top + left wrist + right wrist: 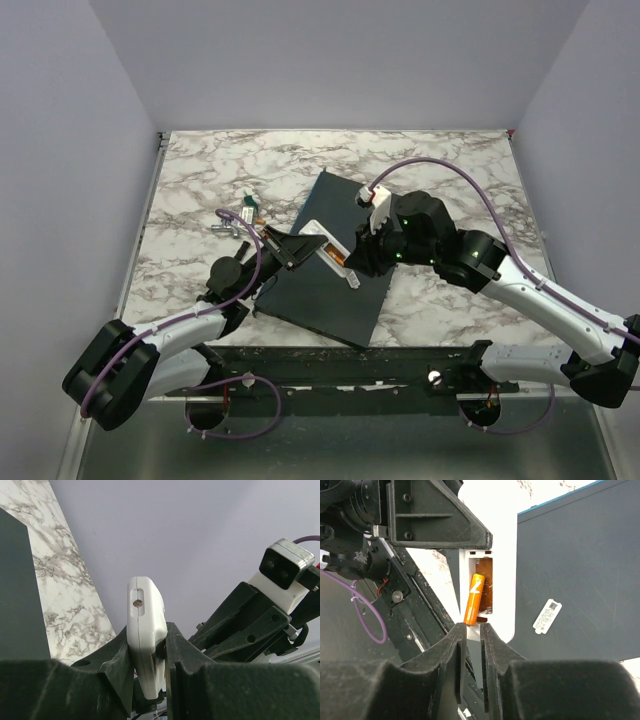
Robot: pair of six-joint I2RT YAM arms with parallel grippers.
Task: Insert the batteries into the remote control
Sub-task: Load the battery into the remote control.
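Note:
My left gripper (297, 246) is shut on the white remote control (318, 240) and holds it over the dark slab. In the left wrist view the remote (145, 625) stands edge-on between the jaws of the left gripper (148, 647). In the right wrist view the remote (502, 575) shows its open battery bay. One orange battery (474, 599) lies tilted in the bay, its near end sticking out past the edge. It also shows in the top view (338, 259). My right gripper (472, 630) sits right at that end, jaws a narrow gap apart with nothing between them. It also shows from above (356, 268).
The large dark grey slab (335, 290) lies under both grippers, with the remote's white battery cover on it. Small white and green bits (238, 215) lie on the marble table (200, 170) to the left. The right arm's wrist camera (285, 570) is close by.

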